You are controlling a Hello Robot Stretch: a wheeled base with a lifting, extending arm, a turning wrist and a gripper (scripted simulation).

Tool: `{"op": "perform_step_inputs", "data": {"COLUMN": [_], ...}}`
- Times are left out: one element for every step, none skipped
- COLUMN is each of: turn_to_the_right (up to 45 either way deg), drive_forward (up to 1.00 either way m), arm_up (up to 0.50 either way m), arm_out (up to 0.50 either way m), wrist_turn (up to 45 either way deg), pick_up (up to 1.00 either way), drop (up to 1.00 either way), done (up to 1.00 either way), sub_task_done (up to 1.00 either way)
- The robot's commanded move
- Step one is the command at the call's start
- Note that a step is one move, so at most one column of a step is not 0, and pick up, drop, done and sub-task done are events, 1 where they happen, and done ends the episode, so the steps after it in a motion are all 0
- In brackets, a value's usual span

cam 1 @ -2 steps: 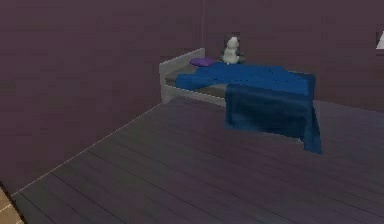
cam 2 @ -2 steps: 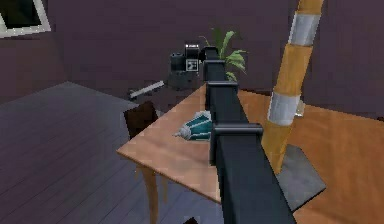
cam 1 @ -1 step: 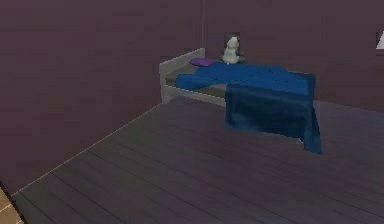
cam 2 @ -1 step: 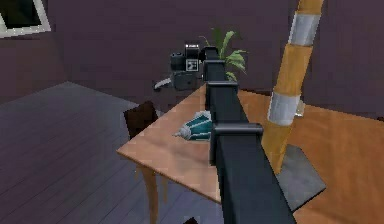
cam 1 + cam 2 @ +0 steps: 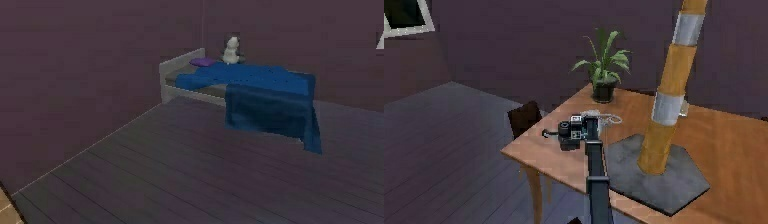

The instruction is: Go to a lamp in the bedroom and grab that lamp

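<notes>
The claw [image 5: 554,133], at the left corner of the brown wooden table [image 5: 724,150], should be brought squarely onto the shaft of the tall orange, white-banded pole lamp [image 5: 669,90], standing just beside on its grey hexagonal base [image 5: 674,185] by the table's near edge. Finger spread and any load: cannot tell.

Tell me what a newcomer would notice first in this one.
In the arm side view, a tall orange-and-white striped pole rises from a wooden table, with a potted plant beyond the tool. In the forward view, a bright blue blanket spills off a bed against the far wall.
</notes>
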Motion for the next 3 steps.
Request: {"op": "perform_step_inputs", "data": {"turn_to_the_right": [0.0, 0.0, 0.0], "drive_forward": [0.0, 0.0, 0.0], "arm_up": [0.0, 0.1, 0.0], "arm_out": [0.0, 0.0, 0.0], "wrist_turn": [0.0, 0.0, 0.0], "pick_up": [1.0, 0.0, 0.0], "drop": [0.0, 0.0, 0.0], "done": [0.0, 0.0, 1.0], "sub_task_done": [0.0, 0.0, 0.0]}}
